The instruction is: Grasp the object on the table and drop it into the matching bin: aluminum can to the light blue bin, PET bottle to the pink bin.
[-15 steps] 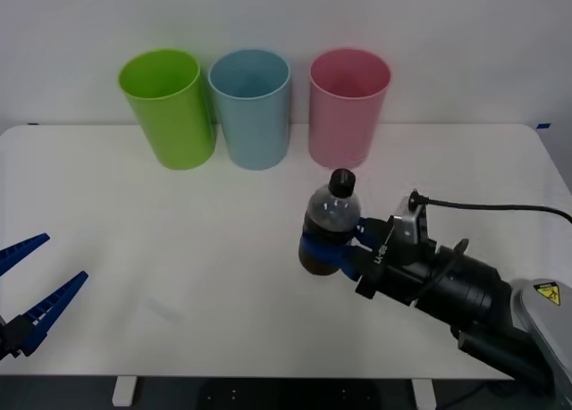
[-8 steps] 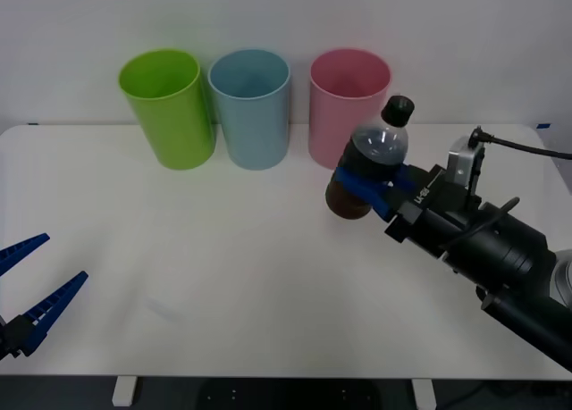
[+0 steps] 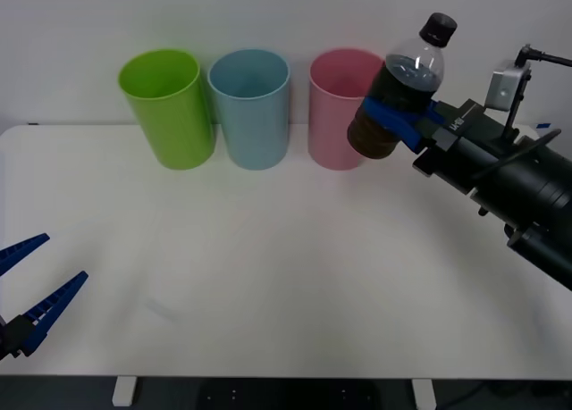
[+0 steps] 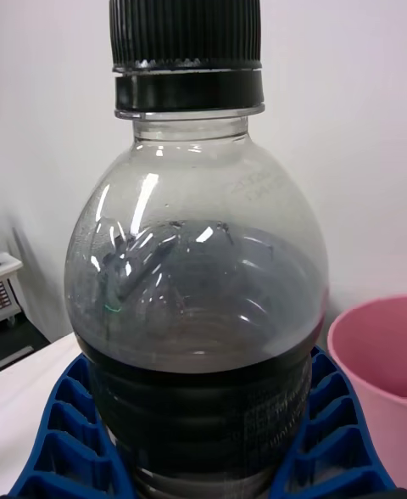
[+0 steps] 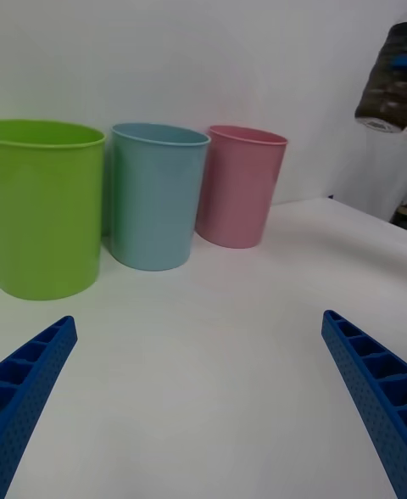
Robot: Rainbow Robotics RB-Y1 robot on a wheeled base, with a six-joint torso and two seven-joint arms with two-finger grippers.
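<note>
PET bottle (image 3: 399, 90) | gripped btwn R claw (image 3: 404, 122) fingers, tilted, raised beside pink bin (image 3: 340, 115) | L claw (image 3: 27, 285) wide open

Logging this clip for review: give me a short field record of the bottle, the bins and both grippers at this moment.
bottle: PET bottle, off the table, tilted, beside the pink bin's rim
holder: right gripper, shut on the bottle
target: pink bin, upright
other bins: light blue bin, lime green bin
left gripper: open, at the table's near left edge

Background: 1 plain white wall (image 3: 268, 17), evenly lit, beyond the pincer. Below the table edge: dark floor (image 3: 268, 397), 2 white furniture feet (image 3: 125, 390).
</note>
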